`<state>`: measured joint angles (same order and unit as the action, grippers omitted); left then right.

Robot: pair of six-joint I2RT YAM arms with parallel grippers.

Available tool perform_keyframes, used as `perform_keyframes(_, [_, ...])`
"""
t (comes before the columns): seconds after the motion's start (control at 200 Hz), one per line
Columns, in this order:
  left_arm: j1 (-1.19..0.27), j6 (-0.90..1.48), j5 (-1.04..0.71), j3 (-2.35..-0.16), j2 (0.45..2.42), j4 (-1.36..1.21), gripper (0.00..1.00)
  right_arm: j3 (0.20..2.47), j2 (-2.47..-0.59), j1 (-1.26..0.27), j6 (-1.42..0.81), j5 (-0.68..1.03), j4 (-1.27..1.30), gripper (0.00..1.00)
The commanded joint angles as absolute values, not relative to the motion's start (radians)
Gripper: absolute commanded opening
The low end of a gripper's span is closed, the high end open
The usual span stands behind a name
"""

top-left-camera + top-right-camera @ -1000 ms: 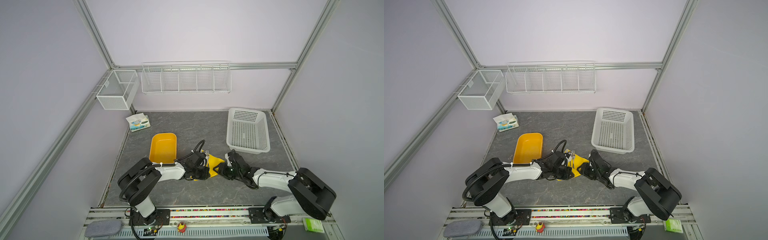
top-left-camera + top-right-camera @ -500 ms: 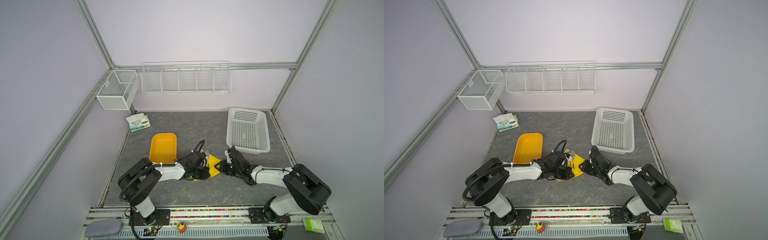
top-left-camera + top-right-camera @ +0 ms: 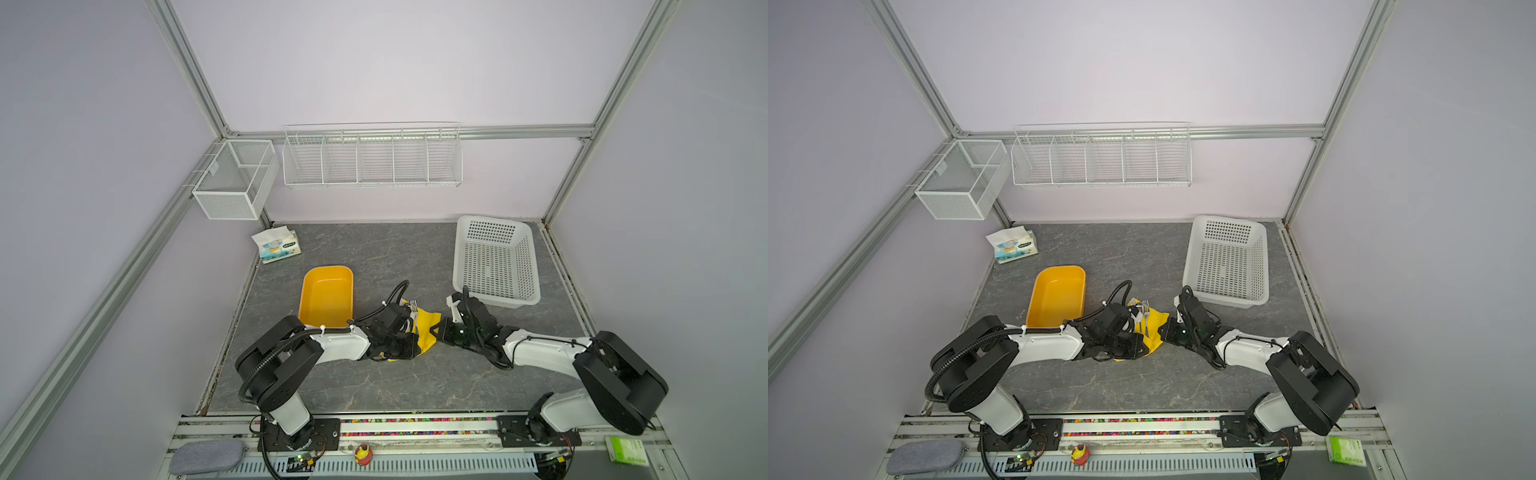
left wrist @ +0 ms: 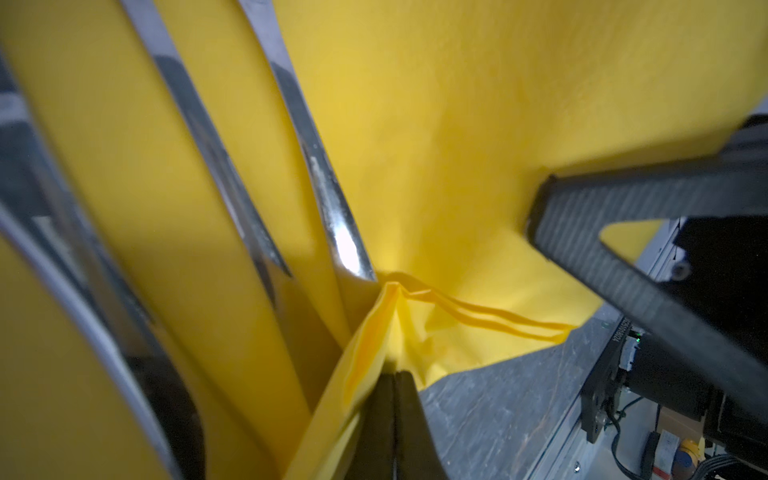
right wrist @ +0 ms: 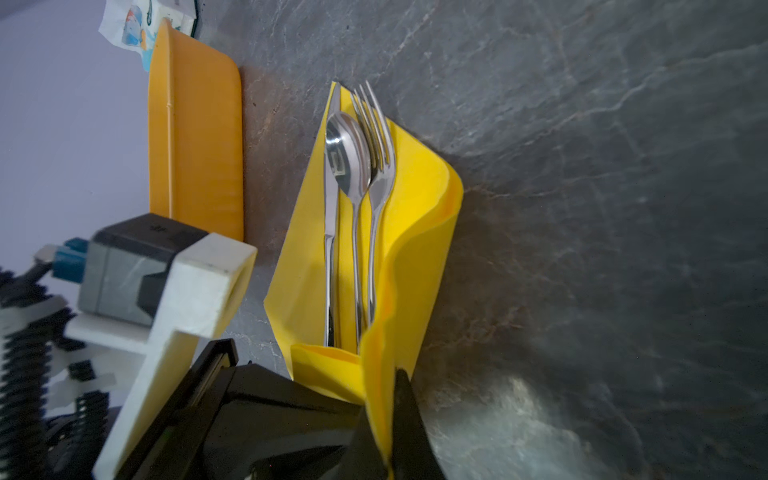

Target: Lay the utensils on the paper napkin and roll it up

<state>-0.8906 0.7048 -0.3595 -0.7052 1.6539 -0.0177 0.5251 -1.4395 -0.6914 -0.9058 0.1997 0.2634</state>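
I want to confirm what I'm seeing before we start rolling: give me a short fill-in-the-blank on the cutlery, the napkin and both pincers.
The thin yellow paper napkin carries ___ silver metal utensils.
The right pincer is ___ on a raised napkin edge.
The left pincer is shut on the ___.
Between the slim silver knife and four-tined silver fork lies the ___.
Missing words: three; shut; napkin; spoon.

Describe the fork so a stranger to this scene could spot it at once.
On the grey table, find the orange tray near the left side; just right of it lies a partly folded yellow napkin. Of the knife, spoon and fork lying on it, the fork is farthest from the tray and alone has four tines.
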Motion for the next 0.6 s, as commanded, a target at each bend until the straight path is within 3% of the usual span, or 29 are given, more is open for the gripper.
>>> perform_keyframes(0.0, [-0.884,0.729,-0.319,-0.677,1.666,-0.001,0.02,0.551,-1.411,-0.712,-0.844,0.192,0.231,0.06])
perform_keyframes(0.595, [-0.862,0.822,-0.346,-0.62,1.645,-0.109,0.03,0.671,-1.437,-0.821,-0.672,0.119,0.059,0.06])
